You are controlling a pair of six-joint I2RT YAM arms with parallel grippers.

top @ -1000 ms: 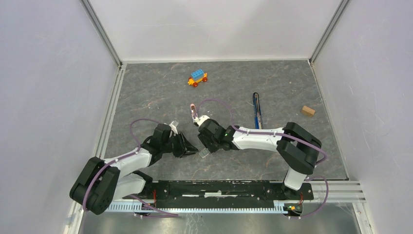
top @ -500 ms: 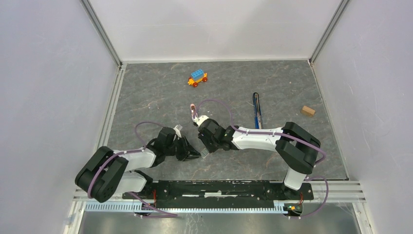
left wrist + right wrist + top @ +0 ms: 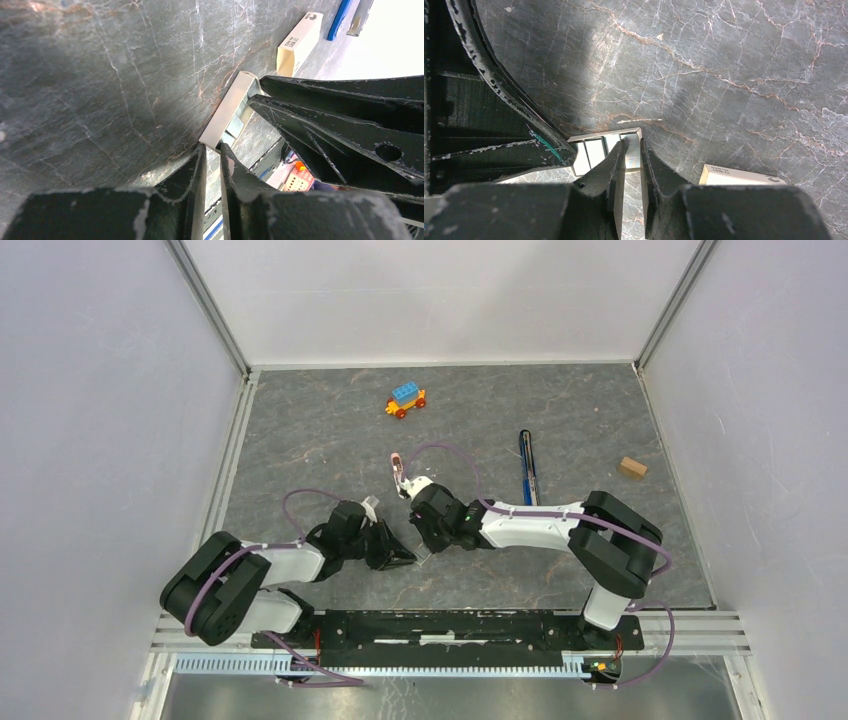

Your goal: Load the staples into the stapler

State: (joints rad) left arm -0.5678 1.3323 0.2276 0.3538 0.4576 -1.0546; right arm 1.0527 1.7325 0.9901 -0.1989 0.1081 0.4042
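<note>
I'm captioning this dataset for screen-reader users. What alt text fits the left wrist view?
The left claw, fingers nearly closed, reaches the near end of a small open white staple tray over a grey marbled table; the right claw meets its far end. Beyond lie a beige box and the blue stapler.

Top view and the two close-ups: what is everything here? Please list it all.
stapler: one, dark blue, lying right of centre.
staple tray: one, white, silver staples inside, between the two tools.
box sleeve: one, cream, just beyond the tray.
toy car: one, blue top, red wheels, far centre.
block: one, tan, far right.
small pink-and-white item: one, centre, too small to identify.
table: one, grey marbled, under everything.
left tool: one, black, tips nearly closed at one tray end.
right tool: one, black, tips nearly closed at the other end.
</note>
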